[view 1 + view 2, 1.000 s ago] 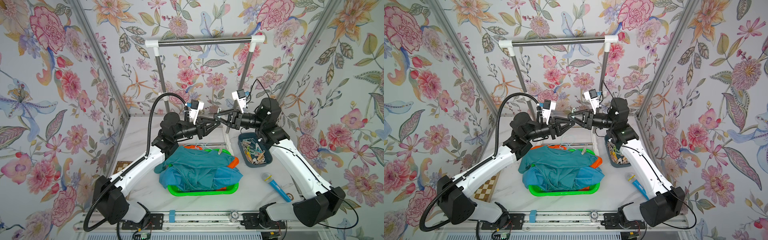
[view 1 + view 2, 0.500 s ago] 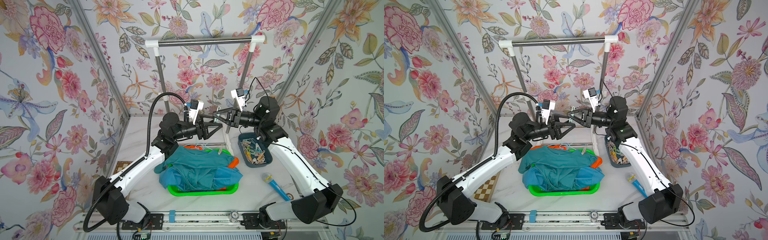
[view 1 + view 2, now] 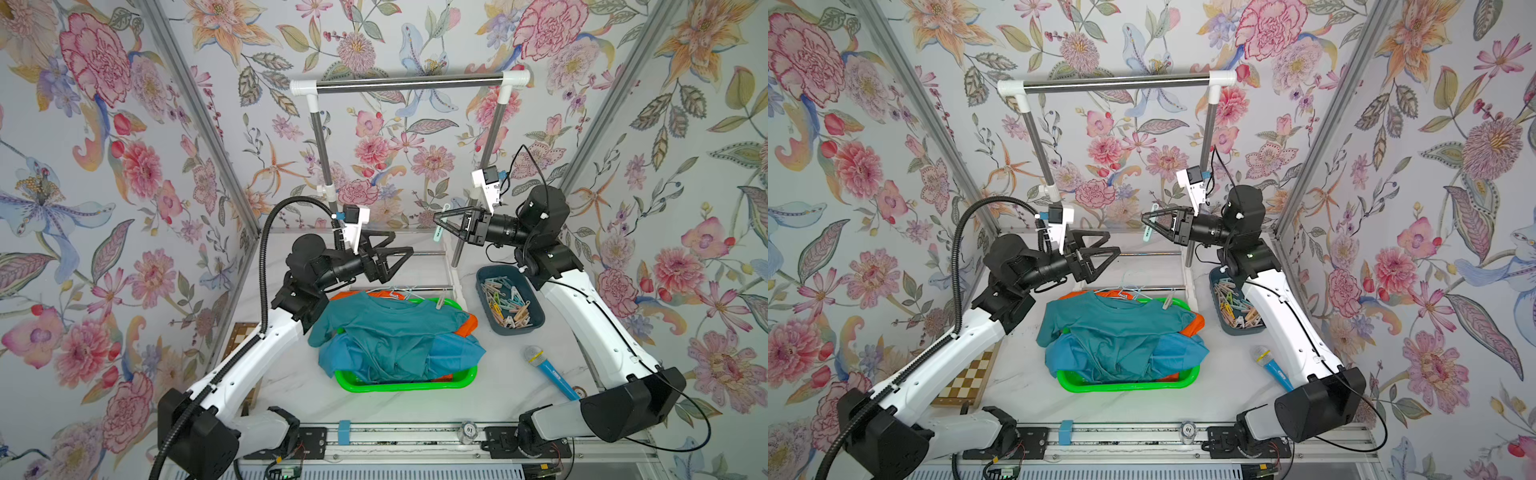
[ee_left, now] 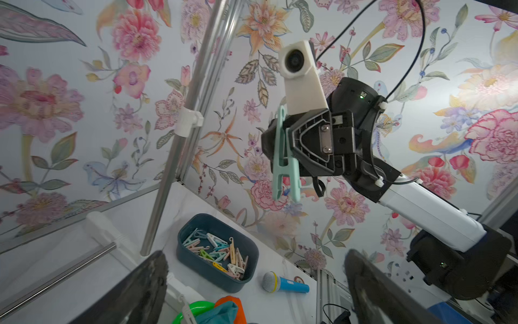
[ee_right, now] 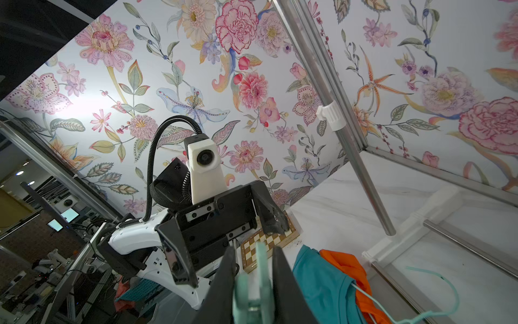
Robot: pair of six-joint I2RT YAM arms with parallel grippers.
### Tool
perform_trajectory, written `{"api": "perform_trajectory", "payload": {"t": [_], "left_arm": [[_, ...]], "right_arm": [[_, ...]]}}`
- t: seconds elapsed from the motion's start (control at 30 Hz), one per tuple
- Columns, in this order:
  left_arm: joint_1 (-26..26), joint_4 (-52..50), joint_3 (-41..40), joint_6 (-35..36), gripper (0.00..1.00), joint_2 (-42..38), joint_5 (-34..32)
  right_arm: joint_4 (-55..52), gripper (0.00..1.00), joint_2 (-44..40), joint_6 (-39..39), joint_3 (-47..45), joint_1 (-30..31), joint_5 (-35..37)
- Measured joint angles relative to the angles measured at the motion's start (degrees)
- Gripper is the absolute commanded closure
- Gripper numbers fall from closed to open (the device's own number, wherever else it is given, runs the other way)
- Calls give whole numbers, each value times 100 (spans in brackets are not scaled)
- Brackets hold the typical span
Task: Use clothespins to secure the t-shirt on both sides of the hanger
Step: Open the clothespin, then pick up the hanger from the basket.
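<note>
A teal t-shirt [image 3: 386, 328] [image 3: 1113, 328] lies over a green basket, with a pale wire hanger [image 3: 399, 291] [image 3: 1129, 286] at its collar. A beige clothespin [image 3: 440, 302] [image 3: 1167, 302] is clipped at its right shoulder. My right gripper [image 3: 436, 218] [image 3: 1144, 217] [image 5: 253, 280], raised in mid-air, is shut on a mint clothespin [image 3: 439, 228] [image 4: 283, 157] [image 5: 259, 280]. My left gripper [image 3: 402, 243] [image 3: 1113, 243] [image 4: 255, 252] faces it from a short way off, open and empty. More clothespins fill a dark blue bin [image 3: 515, 330] [image 3: 1241, 330] [image 4: 213, 269] at the right.
The green basket [image 3: 403, 386] [image 3: 1125, 386] also holds blue and orange garments [image 3: 469, 324]. A clothes rack [image 3: 409, 81] stands behind, its right post close to my right gripper. A toy microphone [image 3: 548, 372] [image 4: 283, 283] lies at the front right, a chessboard [image 3: 967, 382] at the left.
The two grippers met at the mint clothespin a second ago. My left gripper has opened wide and drawn back to the left; the clothespin stays in my right gripper.
</note>
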Motion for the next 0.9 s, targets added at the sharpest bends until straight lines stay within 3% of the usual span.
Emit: {"api": "perform_trajectory", "payload": {"t": [0.2,0.37,0.6,0.73,0.9], "left_arm": [[264,-1445,70,938,0,-474,-1338],[264,-2109,76,1305,0,13,-1891],[264,-2688,275,1351,1,1438,-2015],[267,-2732,278,1198,7,1875,-1908],[264,-2441,280,933,7,2334,-1668]], "right_arm": [[-166,85,-173,-22,-151,-391,-11],[-321,85,-505,-151,-358,-562,-11],[-535,84,-822,-356,-501,-651,-2],[-599,84,-868,-452,-573,-656,7],[-695,84,-868,-516,-651,-656,28]]}}
